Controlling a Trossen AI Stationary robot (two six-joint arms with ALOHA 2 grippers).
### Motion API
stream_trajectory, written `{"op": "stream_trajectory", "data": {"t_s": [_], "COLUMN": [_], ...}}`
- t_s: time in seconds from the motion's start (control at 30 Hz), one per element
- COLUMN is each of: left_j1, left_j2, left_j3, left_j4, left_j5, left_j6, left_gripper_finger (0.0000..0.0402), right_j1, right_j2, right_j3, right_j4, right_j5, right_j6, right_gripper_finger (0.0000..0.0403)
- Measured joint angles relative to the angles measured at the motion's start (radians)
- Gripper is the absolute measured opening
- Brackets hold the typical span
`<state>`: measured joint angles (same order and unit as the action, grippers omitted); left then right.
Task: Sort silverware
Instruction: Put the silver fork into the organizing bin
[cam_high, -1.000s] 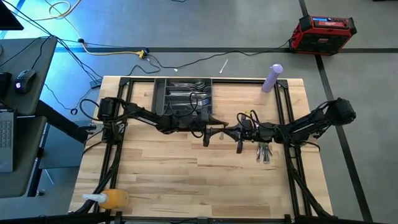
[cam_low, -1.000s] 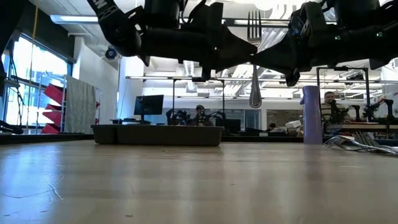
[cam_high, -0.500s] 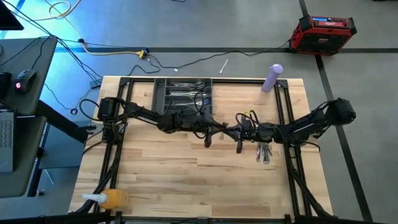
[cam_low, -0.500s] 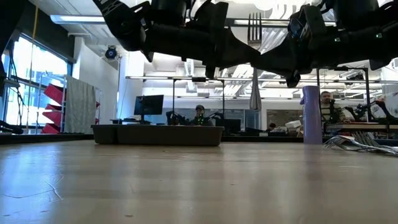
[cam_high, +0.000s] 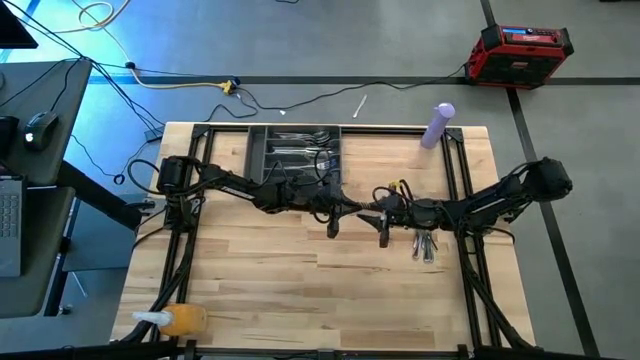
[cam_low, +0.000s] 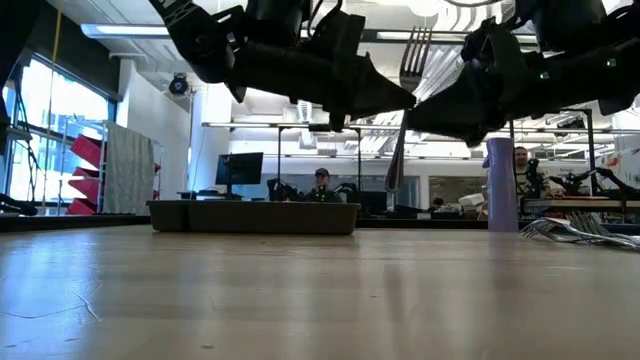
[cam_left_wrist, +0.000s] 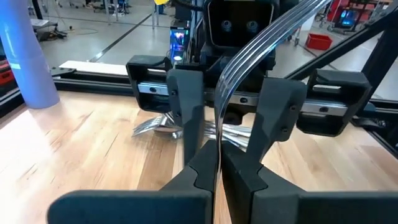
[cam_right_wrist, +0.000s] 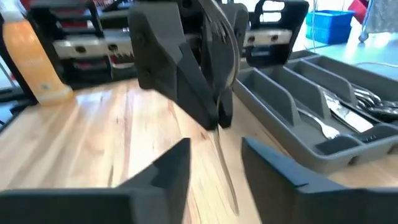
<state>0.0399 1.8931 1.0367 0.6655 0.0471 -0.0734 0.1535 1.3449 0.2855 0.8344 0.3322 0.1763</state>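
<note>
Fork (cam_low: 404, 110): slim, shiny silver, tines up, pinched between left fingers (cam_left_wrist: 202, 177).

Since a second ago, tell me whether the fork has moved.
Yes. In the low view the fork, then hanging straight, now tilts, its handle end swung toward the dark grey tray. The left gripper pinches it; the right gripper is open.

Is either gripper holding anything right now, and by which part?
The left gripper is shut on a fork, pinching it partway along the handle. The right gripper is open and holds nothing.
</note>
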Motion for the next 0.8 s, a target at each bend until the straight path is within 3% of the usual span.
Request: {"op": "stream_trajectory", "data": {"t_s": [0.13,0.27,0.57,0.8], "left_j1": [0.0,0.009,0.079,0.233], "left_j2": [-0.007,-0.043,-0.263,-0.415], "left_j3": [0.0,-0.001,-0.001,0.009], "left_j4": [-0.024,-0.104,-0.547,-0.875], "left_j5": [0.0,0.004,0.008,0.008], "left_j6": [0.018,0.037,0.122,0.2], "left_gripper_finger": [0.0,0.0,0.0,0.0], "right_j1": [0.0,-0.002,-0.002,-0.002], "right_j2": [0.0,0.0,-0.079,-0.096], "right_j3": [0.0,0.0,0.001,0.001], "right_j4": [-0.059,-0.126,-0.309,-0.327], "right_j5": [0.0,0.01,0.083,0.112], "right_j6": [0.002,0.03,0.078,0.082], "right_gripper_finger": [0.0193,0.0218,0.0217,0.0216]}}
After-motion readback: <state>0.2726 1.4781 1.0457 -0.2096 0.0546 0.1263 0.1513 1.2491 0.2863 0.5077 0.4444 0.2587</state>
